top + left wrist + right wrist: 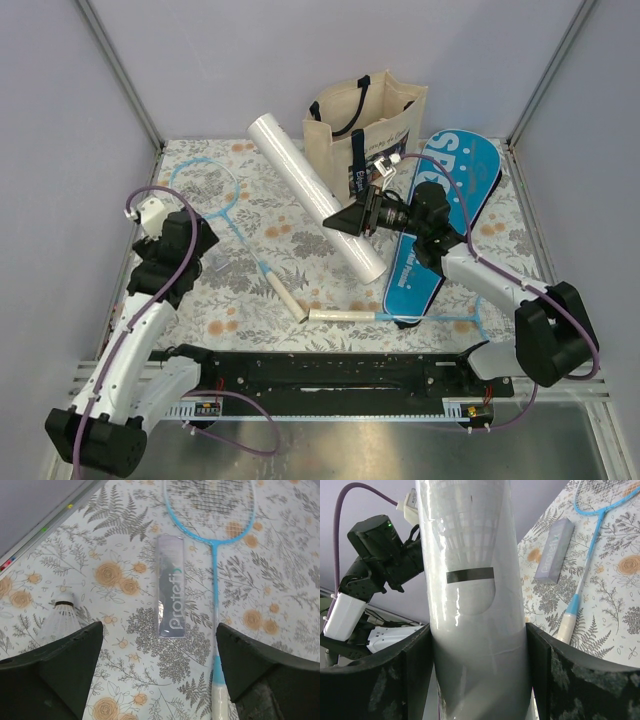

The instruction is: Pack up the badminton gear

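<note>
White tube (pixel 300 170) clamped in right tool (pixel 352 220), left tool (pixel 159 630) spread wide

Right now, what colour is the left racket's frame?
Light blue; the racket frame shows best in the left wrist view.

The top view looks down on the whole desk (pixel 230 300) from behind the arms (pixel 135 335). Both wrist views sit close, the right against a tube (pixel 475 605), sharing one blue racket (pixel 214 580).

Tablecloth (pixel 330 282): you see a print of orange flowers and grey ferns.
Tote bag (pixel 335 135): you find it cream with navy straps, upright at the far edge.
Small box (pixel 171 592): pale purple, white-lettered, lying flat before you.
</note>
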`<state>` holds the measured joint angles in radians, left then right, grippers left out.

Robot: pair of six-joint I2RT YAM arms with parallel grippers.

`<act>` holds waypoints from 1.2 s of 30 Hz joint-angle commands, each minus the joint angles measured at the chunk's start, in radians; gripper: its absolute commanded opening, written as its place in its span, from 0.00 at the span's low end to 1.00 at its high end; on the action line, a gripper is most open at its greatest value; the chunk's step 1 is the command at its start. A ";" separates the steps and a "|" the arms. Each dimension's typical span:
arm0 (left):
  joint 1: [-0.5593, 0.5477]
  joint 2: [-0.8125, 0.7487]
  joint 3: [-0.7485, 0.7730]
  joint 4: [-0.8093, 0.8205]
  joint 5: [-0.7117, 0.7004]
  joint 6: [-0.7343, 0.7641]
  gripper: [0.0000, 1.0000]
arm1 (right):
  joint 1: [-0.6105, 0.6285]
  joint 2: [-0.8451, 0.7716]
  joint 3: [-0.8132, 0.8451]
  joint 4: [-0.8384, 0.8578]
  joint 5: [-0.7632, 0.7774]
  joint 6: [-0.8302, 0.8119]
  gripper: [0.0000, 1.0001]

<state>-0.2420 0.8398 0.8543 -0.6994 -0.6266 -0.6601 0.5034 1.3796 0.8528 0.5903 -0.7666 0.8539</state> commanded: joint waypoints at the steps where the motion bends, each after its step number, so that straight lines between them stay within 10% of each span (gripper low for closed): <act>1: 0.075 0.053 -0.018 -0.021 -0.076 -0.183 0.97 | -0.005 -0.089 0.002 -0.039 0.027 -0.053 0.37; 15: 0.285 0.065 -0.171 -0.108 -0.130 -0.737 0.86 | -0.005 -0.183 0.048 -0.280 0.016 -0.150 0.36; 36: 0.501 -0.008 -0.429 0.173 0.016 -0.897 0.71 | -0.005 -0.214 0.060 -0.313 0.019 -0.142 0.36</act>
<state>0.2405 0.8280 0.4469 -0.6544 -0.6411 -1.5120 0.5026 1.2137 0.8639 0.2344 -0.7441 0.7143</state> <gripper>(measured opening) 0.727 0.748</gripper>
